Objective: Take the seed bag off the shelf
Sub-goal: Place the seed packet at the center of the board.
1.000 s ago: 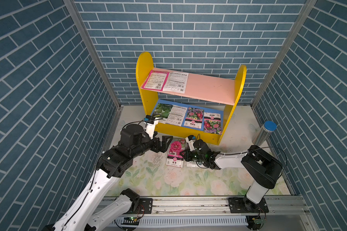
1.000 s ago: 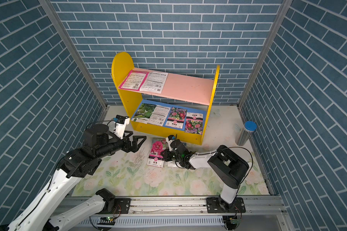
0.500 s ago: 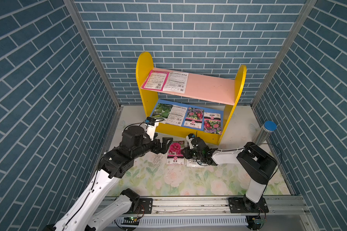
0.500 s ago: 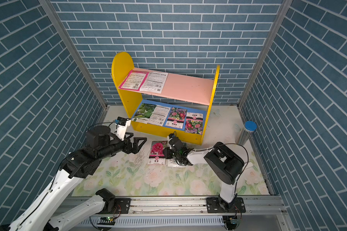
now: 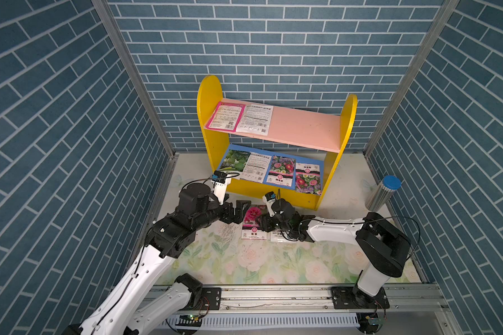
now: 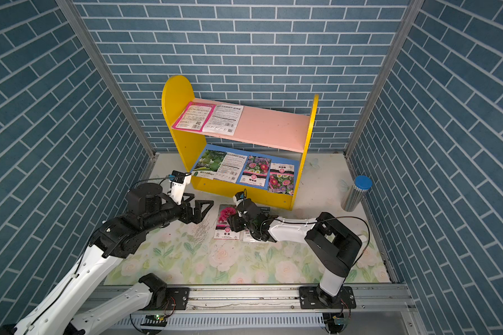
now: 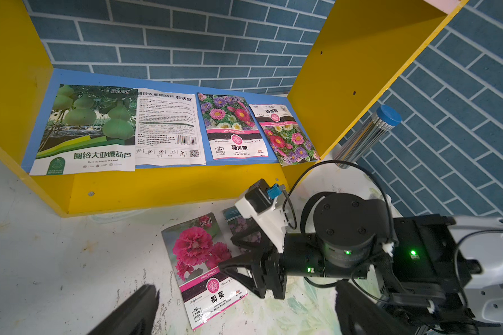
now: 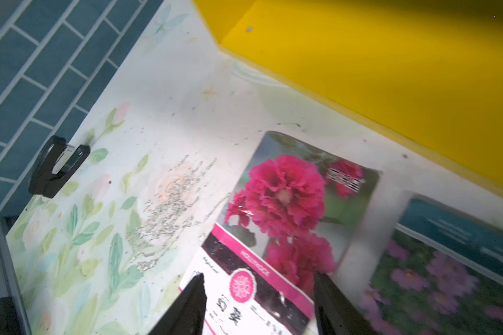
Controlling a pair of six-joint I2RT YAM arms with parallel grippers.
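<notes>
Just before shelf (image 5: 211, 95), on tabletop (image 5: 346, 179): found seed bag (image 5: 253, 222) lying flat, clear of it. Saw right gripper (image 8: 258, 278) low over bag's lower end, jaws parted astride it, not clamped. Noted left gripper (image 5: 241, 211) beside bag, jaws wide apart, empty.

Purple-flower packet (image 8: 436, 275) blurred, cut off, right pincer (image 8: 259, 303) mostly cropped

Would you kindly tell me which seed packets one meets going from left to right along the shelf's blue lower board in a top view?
Green gourd-picture packet → white packet printed with text and a barcode → mixed-flower packet with a pink band → pink-and-purple flower packet with its white label end toward the wall.
</notes>
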